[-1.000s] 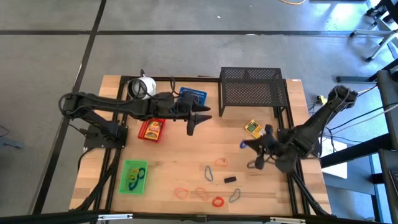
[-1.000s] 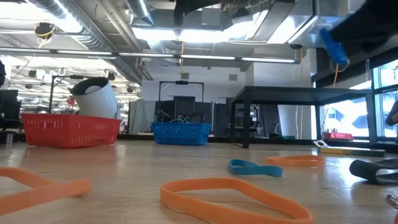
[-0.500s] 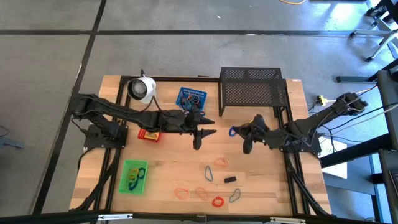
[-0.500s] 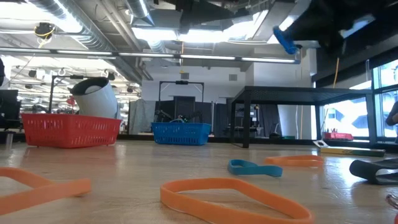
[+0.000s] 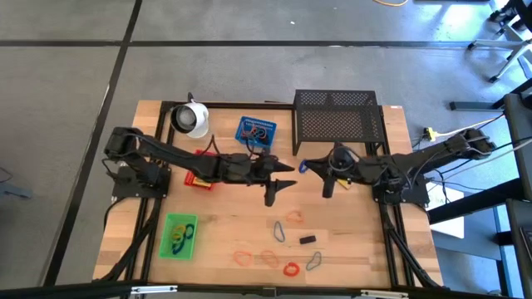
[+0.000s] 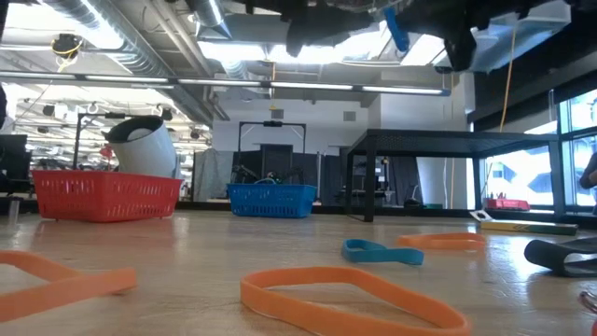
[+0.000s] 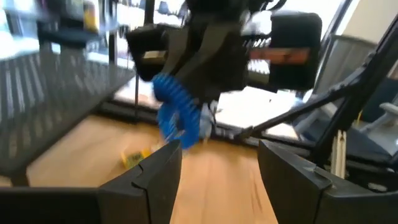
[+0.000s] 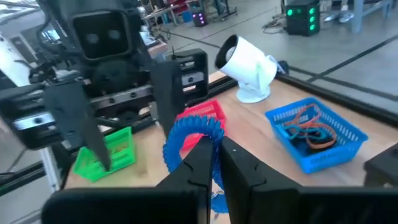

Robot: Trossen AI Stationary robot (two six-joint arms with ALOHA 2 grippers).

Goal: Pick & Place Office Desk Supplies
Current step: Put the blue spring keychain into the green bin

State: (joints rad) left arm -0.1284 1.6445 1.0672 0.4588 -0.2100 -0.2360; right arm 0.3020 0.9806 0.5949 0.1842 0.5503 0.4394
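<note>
Above the middle of the wooden worktop [image 5: 349, 249] the two arms met nose to nose. The right gripper [image 5: 309, 167] reached in from the right with its jaws pressed together on a blue band loop [image 8: 189, 138], which stuck out past the fingertips and hung in the air in front of the black mesh rack [image 5: 337, 120]. The left gripper [image 5: 283, 174] faced it from the left, jaws half open and holding nothing, its fingers [image 7: 158, 171] on either side of the approach to the loop but apart from it. From the right wrist, the left arm's open jaws filled the near ground, with the red tray [image 8: 205, 112], the green tray [image 8: 115, 152] and the white round cup-like object [image 8: 249, 65] behind them. The blue tray [image 5: 254, 131] sat beside the rack's left end and already held a few bands. A small yellow box [image 7: 137, 157] lay on the worktop beyond the loop in the left wrist view. Near the front edge, well apart from both grippers, loose supplies were scattered: orange band loops [image 5: 268, 257], a red loop [image 5: 291, 269], a blue loop [image 5: 279, 231], a grey band loop [image 5: 314, 262] and a small black clip [image 5: 307, 239].
</note>
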